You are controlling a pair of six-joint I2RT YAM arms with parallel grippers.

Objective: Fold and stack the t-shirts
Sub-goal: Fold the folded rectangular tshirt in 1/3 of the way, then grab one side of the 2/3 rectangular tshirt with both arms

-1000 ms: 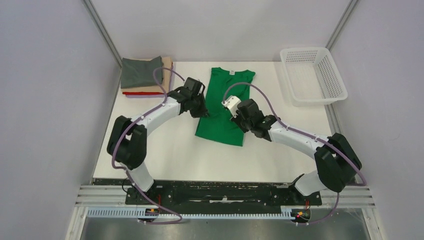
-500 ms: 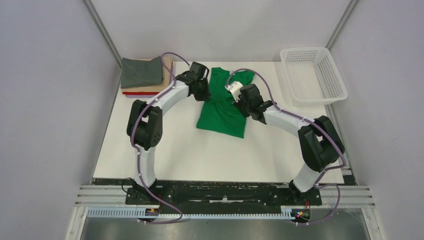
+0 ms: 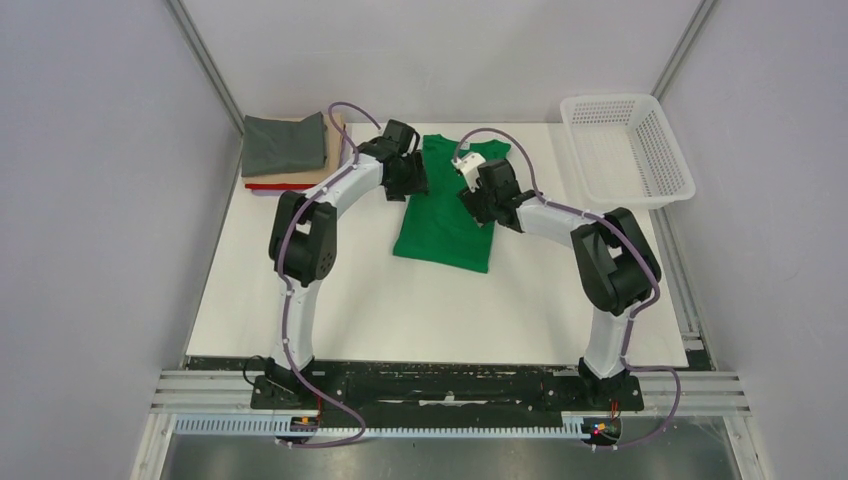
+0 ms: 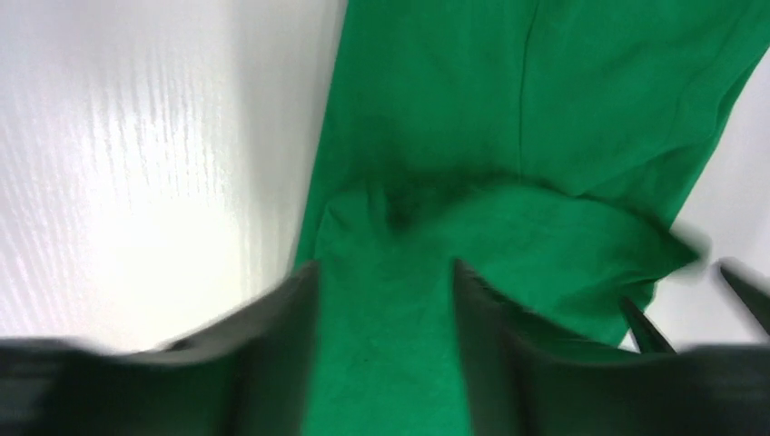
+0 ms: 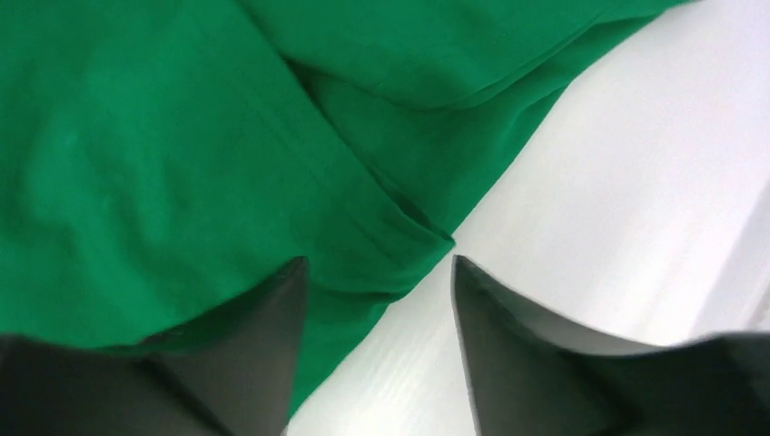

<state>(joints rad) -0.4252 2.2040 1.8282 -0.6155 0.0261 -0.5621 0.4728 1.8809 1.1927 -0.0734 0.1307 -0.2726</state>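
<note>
The green t-shirt (image 3: 445, 228) is lying flat on the worktop (image 3: 330, 290), with the stack of folded t-shirts (image 3: 285, 150) well off to its left. The left hand (image 4: 381, 272) is over the shirt's left edge, fingers spread and nothing pinched. The right hand (image 5: 377, 268) is over its right edge, also spread wide.

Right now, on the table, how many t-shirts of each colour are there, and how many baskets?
Green t-shirt, spread out: 1
Grey t-shirt, folded, top of the stack: 1
Tan t-shirt, folded, under the grey: 1
Red t-shirt, folded, under the tan: 1
Purple t-shirt, folded, at the bottom: 1
White basket: 1
Total: 6
</note>
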